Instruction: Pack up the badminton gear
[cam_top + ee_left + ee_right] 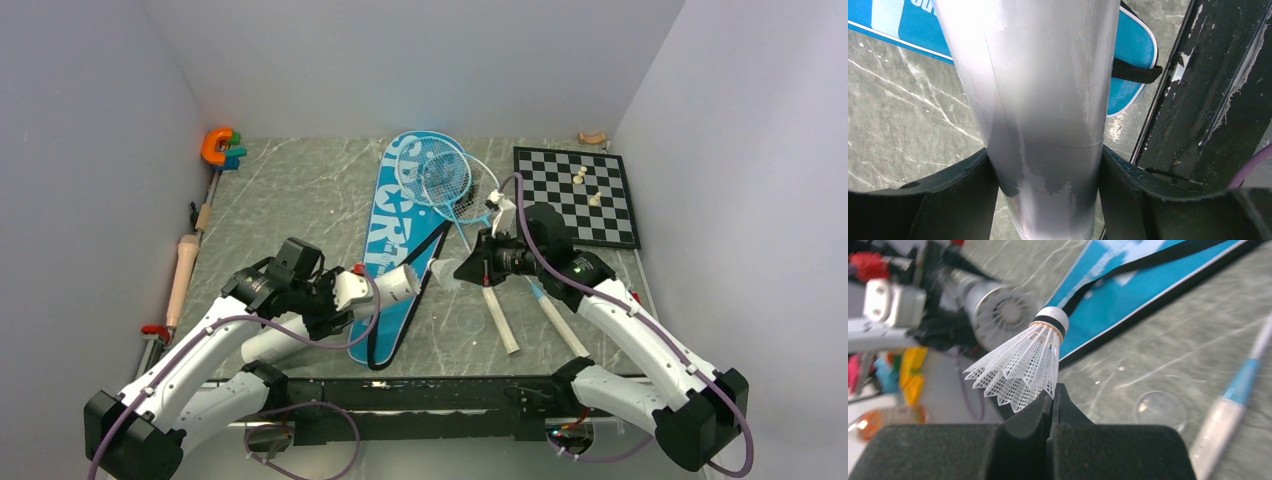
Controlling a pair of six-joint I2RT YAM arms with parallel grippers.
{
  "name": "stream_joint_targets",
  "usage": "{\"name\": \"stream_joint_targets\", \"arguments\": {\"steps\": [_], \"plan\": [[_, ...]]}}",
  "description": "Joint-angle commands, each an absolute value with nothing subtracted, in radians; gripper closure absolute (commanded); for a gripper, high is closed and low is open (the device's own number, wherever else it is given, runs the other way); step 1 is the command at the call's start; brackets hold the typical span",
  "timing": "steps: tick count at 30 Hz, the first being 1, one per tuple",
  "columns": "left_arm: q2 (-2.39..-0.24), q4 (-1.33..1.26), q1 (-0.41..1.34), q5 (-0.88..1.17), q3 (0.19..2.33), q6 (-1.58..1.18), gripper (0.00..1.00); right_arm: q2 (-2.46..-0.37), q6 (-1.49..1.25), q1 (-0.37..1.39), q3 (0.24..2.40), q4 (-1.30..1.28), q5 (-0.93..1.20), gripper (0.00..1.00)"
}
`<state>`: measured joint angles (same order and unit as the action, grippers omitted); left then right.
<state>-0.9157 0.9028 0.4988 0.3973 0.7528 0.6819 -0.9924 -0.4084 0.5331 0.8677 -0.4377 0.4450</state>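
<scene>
My left gripper [340, 296] [1045, 185] is shut on the long white tube [400, 283] [1038, 90], held low over the table with its open end toward the right arm. My right gripper [463, 269] [1054, 396] is shut on the skirt edge of a white shuttlecock [447, 272] [1020, 362], cork end pointing at the tube's open mouth [1003, 315], a short gap away. A pale ribbed shape shows inside that mouth. The blue "SPORT" bag [395, 225] [1148, 285] [1133, 47] lies flat, with its black strap [410, 300]. Two light-blue rackets [445, 175] rest their heads on the bag.
A clear round lid [467, 322] [1160, 410] lies between the bag and the racket handles [503, 330]. A chessboard [575, 195] with pieces sits at the back right. An orange C-shaped toy [217, 145] and a wooden-handled tool [185, 270] lie along the left wall.
</scene>
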Motion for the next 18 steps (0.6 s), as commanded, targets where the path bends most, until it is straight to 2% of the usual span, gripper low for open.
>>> {"name": "stream_joint_targets", "arguments": {"steps": [1,12,18], "plan": [[-0.918,0.886,0.496,0.45,0.792,0.728,0.33,-1.008,-0.404,0.536,0.854,-0.41,0.765,1.0],[-0.911,0.892,0.497,0.478,0.803,0.744,0.33,-1.108,-0.481,0.539,0.821,-0.258,0.878,1.0],[-0.891,0.908,0.496,0.498,0.801,0.762,0.33,-1.209,-0.479,0.573,0.866,-0.256,0.849,1.0]]}}
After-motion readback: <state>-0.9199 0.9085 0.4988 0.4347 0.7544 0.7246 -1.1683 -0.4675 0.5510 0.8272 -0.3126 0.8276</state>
